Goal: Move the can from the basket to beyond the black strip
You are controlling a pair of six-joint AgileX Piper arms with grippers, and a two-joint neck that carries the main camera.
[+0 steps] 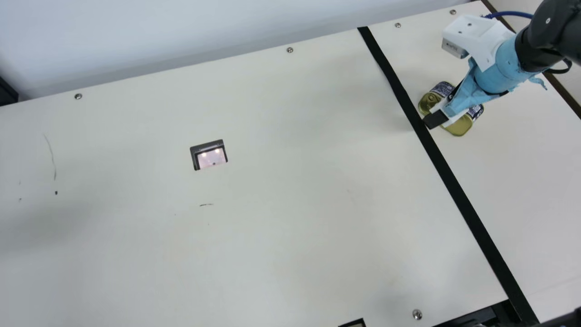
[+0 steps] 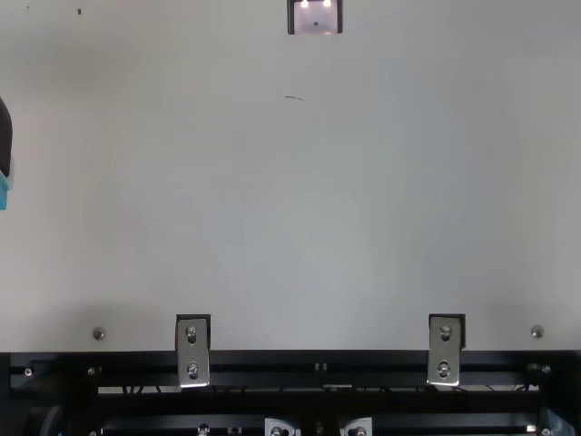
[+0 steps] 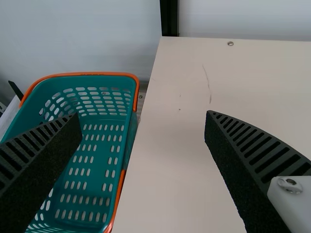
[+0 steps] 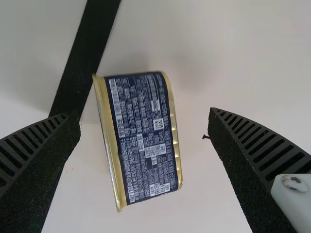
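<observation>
And it's the right hand (image 1: pixel 443 108), spread wide over the can (image 4: pixel 143 138), a finger either side, gripping nothing! That can sits on the bench (image 1: pixel 290 190), just beyond the black strip (image 1: pixel 458 193). Way across, the left hand (image 2: pixel 4 193) is wide open too, holding nothing, near the teal, orange-rimmed basket (image 3: pixel 82 74) beside the bench.

Crinkled pale-blue wrap (image 1: pixel 499 68) sheathes the right arm (image 1: pixel 549 29); beside the wrap, a white bracket (image 1: pixel 483 36) and silver-grey camera box (image 1: pixel 453 47); near it, glossy black casing, blue cable (image 1: pixel 513 13); beyond it, black ribbed fingers (image 4: pixel 265 150).
</observation>
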